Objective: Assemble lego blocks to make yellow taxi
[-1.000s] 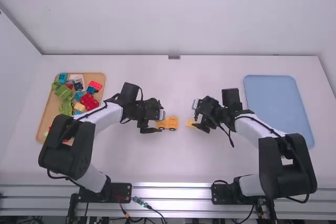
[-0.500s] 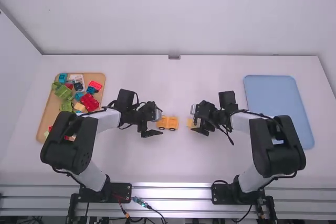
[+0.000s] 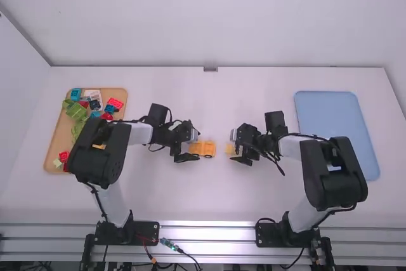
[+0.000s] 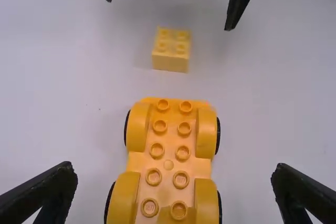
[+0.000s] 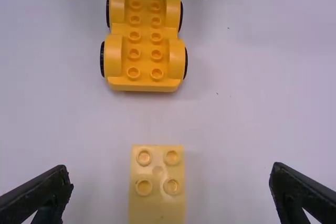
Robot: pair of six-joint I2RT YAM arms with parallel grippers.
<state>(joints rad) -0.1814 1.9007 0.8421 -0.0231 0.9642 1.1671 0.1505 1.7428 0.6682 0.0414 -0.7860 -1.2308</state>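
Left gripper (image 3: 197, 145), right gripper (image 3: 233, 146), jaws wide, between 1 brown tray (image 3: 58, 134) and 1 blue tray (image 3: 335, 131)

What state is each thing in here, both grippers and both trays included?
Car base: on its wheels, studs up, nothing attached on top.
Yellow block: on the table, studs up, separate from the car base.
Left gripper: fingers open, holding nothing.
Right gripper: fingers open, holding nothing.
Wooden tray: holds mixed coloured blocks.
Blue tray: lying flat on the table.
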